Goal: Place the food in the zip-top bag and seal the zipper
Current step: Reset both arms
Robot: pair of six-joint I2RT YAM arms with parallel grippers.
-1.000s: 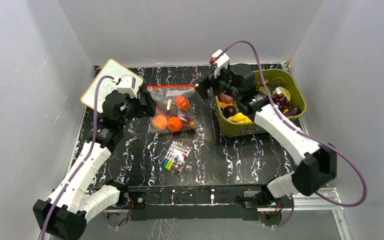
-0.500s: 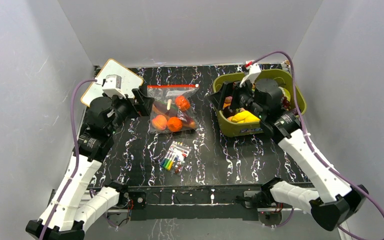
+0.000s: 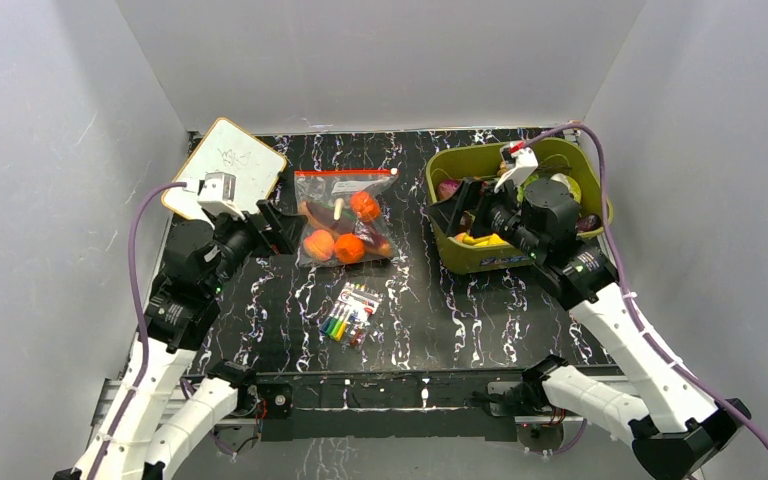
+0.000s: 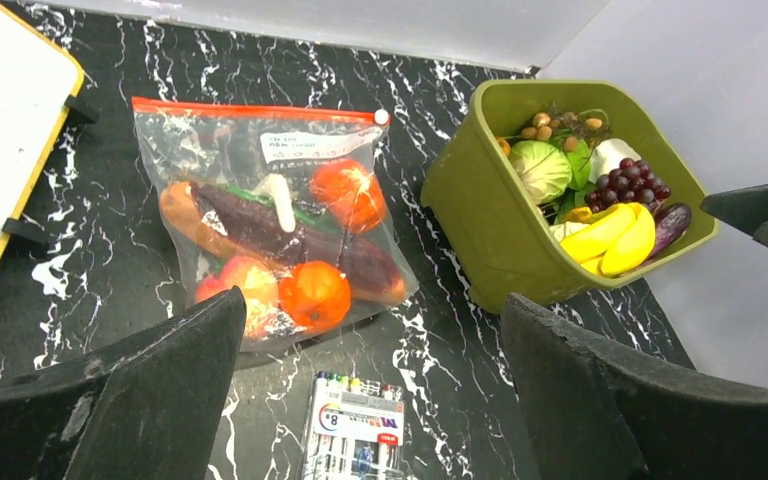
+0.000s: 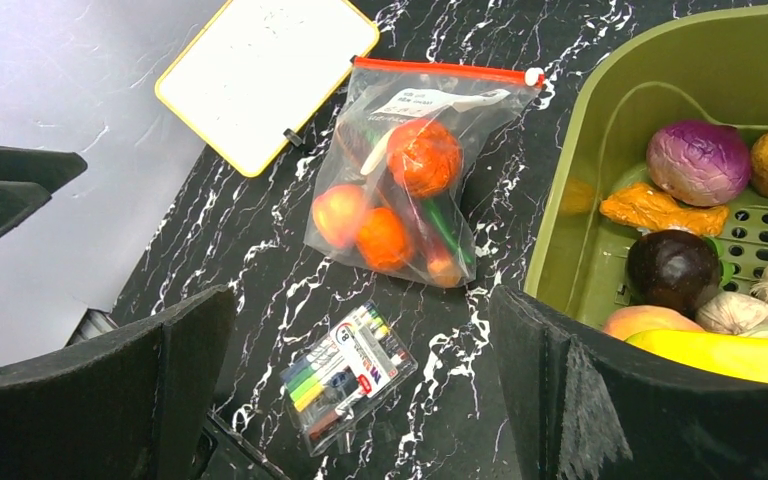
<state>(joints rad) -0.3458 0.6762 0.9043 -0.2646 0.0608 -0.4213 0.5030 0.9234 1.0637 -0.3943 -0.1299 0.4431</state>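
The zip-top bag (image 3: 343,215) lies flat on the black marble table with food (image 3: 350,248) inside: orange and red fruits and a dark purple eggplant (image 4: 290,235). Its zipper (image 3: 343,172) runs straight along the far edge, with a white slider (image 4: 381,117) at the right end. My left gripper (image 3: 282,228) hovers open just left of the bag, touching nothing. My right gripper (image 3: 460,205) hangs open over the left wall of the olive bin, empty. In the wrist views the bag (image 5: 410,170) shows beyond the left gripper (image 4: 372,300) and the right gripper (image 5: 362,295).
The olive-green bin (image 3: 480,262) at the right holds more toy food (image 5: 698,162). A pack of coloured markers (image 3: 350,313) lies in front of the bag. A whiteboard (image 3: 230,160) rests at the back left. Grey walls enclose the table.
Both arms have drawn back from the bag's upper corners toward the near side. The right gripper swung right over the bin. The bag has not moved.
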